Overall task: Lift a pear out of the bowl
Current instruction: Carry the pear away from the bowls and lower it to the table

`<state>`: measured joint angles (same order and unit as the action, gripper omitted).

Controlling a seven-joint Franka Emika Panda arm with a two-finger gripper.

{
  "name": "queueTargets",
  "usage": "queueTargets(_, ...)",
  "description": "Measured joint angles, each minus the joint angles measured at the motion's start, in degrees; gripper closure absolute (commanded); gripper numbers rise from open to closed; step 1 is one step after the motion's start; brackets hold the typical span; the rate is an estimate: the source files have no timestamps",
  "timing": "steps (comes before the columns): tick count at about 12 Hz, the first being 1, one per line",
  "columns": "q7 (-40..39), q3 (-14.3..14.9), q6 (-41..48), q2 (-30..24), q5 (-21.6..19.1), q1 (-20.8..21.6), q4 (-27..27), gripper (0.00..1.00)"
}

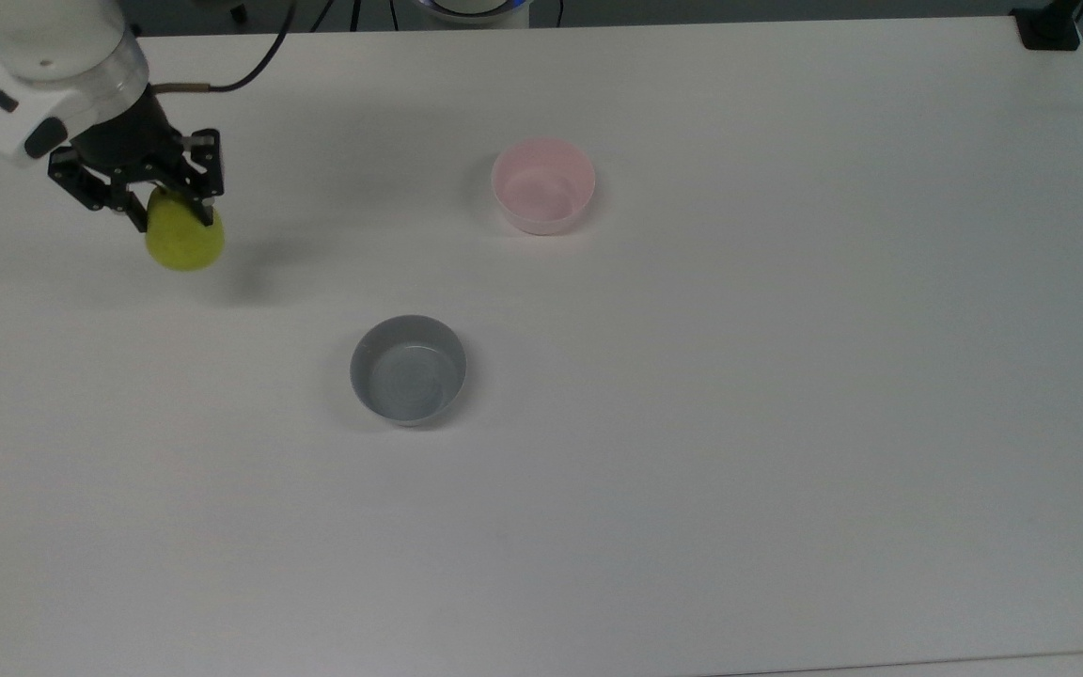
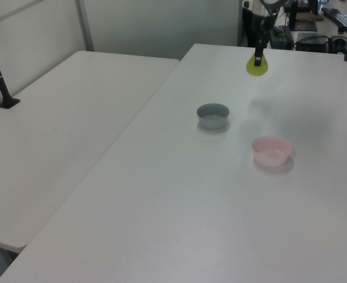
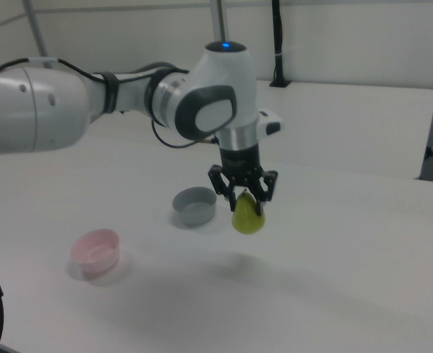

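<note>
Hanging from the gripper [image 1: 168, 209] at the top view's far left, yellow-green pear [image 1: 185, 240] pinched by its narrow top between closed fingers, above the white table [image 1: 786, 423], grey bowl [image 1: 408, 369] mid-table, pink bowl [image 1: 542, 185] well apart rightward.

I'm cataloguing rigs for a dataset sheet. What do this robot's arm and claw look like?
The arm is glossy white with rounded segments, dark grey panels at the joints and a small blue light on top of one joint. A thin black cable trails along it. The claw is black, with angular linkage fingers under a dark cylindrical wrist.
</note>
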<state>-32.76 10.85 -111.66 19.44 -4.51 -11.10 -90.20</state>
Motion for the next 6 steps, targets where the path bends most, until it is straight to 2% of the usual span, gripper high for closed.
queueTargets(2, -1.1, 0.0, -2.3, 2.8, -0.7, -1.5, 0.0, 1.0)
queueTargets(6, -1.1, 0.0, -7.1, 7.9, -0.8, -1.9, 0.1, 1.0)
